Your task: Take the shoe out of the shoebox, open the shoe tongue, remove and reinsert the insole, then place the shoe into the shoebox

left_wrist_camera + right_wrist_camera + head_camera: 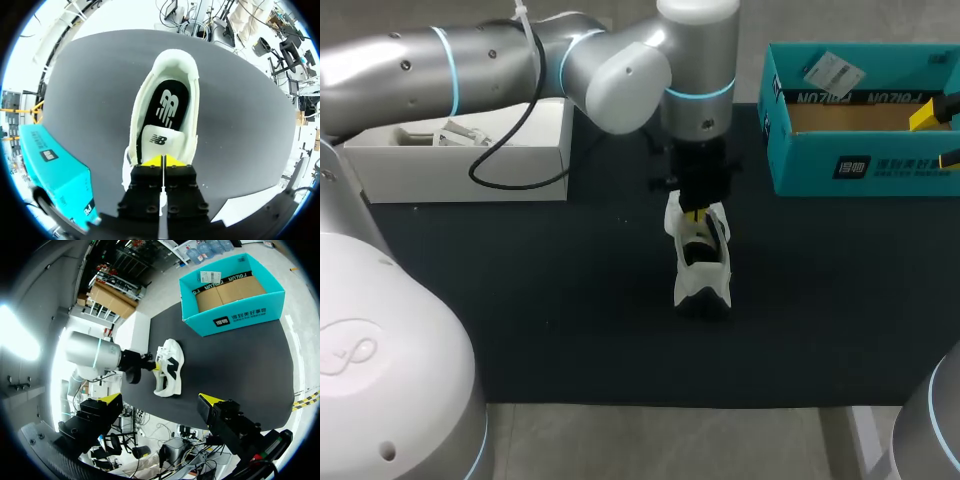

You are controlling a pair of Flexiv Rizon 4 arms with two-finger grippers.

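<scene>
Head view: the white shoe (701, 262) stands upright on its sole near the middle of the black table (520, 300), outside the teal shoebox (860, 150) and well apart from it. The left arm (470, 65) comes in from the left and reaches to the middle, with the left gripper (695, 213) directly above the shoe and pointing down into its opening.

Left wrist view: the shoe (165, 80) lies straight ahead of the left gripper (162, 161), heel farthest away. The black insole (167, 102) sits inside it in plain sight. The white tongue (159, 141) lies over the insole, pointing away from the yellow tips. Those tips are drawn together with only a thin seam between them, and they pinch the tongue's near edge.

Right wrist view: the right gripper (160, 400) is spread wide and holds nothing. The shoe (169, 367) is ahead of it on the table, not between its fingers, with the shoebox (232, 310) farther off.

Head view: the right gripper (938, 135) shows at the right edge, over the shoebox. A white box (460, 165) stands at the table's far left
</scene>
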